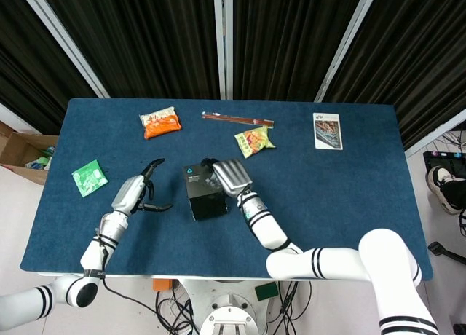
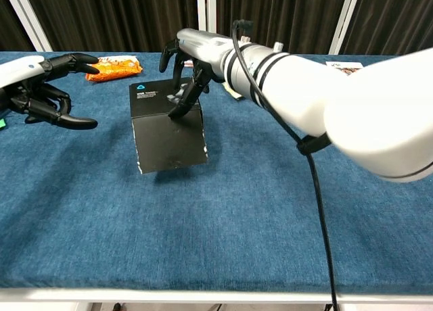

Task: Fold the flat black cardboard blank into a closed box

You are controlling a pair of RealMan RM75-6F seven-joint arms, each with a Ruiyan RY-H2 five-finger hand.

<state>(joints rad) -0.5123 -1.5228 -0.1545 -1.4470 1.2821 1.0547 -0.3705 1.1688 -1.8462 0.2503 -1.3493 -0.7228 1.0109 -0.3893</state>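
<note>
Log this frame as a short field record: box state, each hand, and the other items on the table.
box: black box folded, front flap loose, standing on blue table
right hand: right hand with fingers on box's top
left hand: left hand open, apart from box, holding nothing
other items: orange snack packet, yellow snack packet, green packet, chopsticks, card

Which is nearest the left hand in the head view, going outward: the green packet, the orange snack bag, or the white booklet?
From the left hand:
1. Green packet, toward the table's left edge.
2. Orange snack bag, farther back.
3. White booklet, far right corner.
</note>
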